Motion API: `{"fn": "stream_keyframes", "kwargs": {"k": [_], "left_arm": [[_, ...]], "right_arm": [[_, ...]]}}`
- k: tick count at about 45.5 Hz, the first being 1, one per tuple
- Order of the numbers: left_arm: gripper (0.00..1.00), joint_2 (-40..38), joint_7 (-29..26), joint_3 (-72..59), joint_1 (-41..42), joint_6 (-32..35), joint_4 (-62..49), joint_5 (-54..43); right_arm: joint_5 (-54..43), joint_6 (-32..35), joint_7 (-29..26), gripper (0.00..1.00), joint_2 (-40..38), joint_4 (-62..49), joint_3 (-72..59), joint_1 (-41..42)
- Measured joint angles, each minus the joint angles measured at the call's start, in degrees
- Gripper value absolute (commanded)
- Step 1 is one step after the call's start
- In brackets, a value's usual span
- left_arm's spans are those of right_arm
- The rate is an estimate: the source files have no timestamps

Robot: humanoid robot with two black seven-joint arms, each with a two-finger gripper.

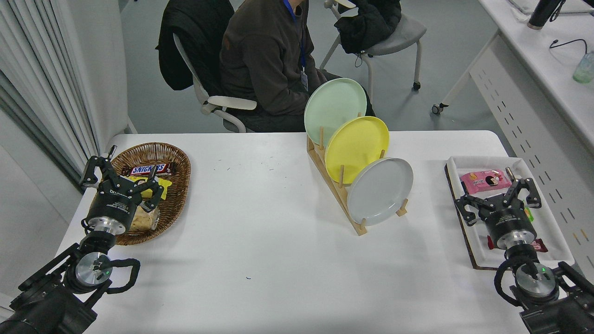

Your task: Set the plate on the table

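Operator, your light-grey plate [380, 191] stands on edge in the nearest slot of the wooden rack [341, 185], leaning back against the dowels, its lower rim seated at the rack's near end. Behind it in the same rack stand a yellow plate [356, 143] and, farthest back, a pale mint-green plate [335, 105] (each overlaps the one in front of it). The rack sits right of centre on the white table [260, 260].

Your right gripper [499, 190] hovers over the white tray [468, 163] at the table's right edge, well apart from the grey plate; its fingers are spread and hold nothing. A pink snack packet [485, 180] lies in the tray just beyond the fingers.

Your left gripper [121, 172] is parked at the lower left, over the near edge of the wicker basket [158, 155], fingers likewise spread and empty. A Snickers bar [152, 169] lies in the basket among other wrapped items.

A person [267, 65] in a dark top sits at the far side of the table.
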Motion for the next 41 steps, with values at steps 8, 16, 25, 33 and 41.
{"fn": "stream_keyframes", "kwargs": {"k": [8, 16, 25, 33, 41], "left_arm": [[0.98, 0.0, 0.0, 0.0, 0.0, 0.0, 0.0, 0.0], [0.98, 0.0, 0.0, -0.1, 0.0, 0.0, 0.0, 0.0], [0.98, 0.0, 0.0, -0.1, 0.0, -0.1, 0.0, 0.0], [0.98, 0.0, 0.1, -0.1, 0.0, -0.1, 0.0, 0.0], [0.98, 0.0, 0.1, -0.1, 0.0, -0.1, 0.0, 0.0]], "right_arm": [[-0.1, 0.6, 0.0, 1.0, 0.1, 0.0, -1.2, 0.3], [-0.1, 0.9, 0.0, 1.0, 0.1, -0.2, -1.8, 0.6], [-0.2, 1.0, 0.0, 1.0, 0.1, -0.4, -2.2, 0.8], [-0.2, 1.0, -0.2, 1.0, 0.0, -0.4, -3.4, 1.3], [-0.1, 0.9, -0.3, 1.0, -0.1, -0.5, -4.4, 2.4]]}}
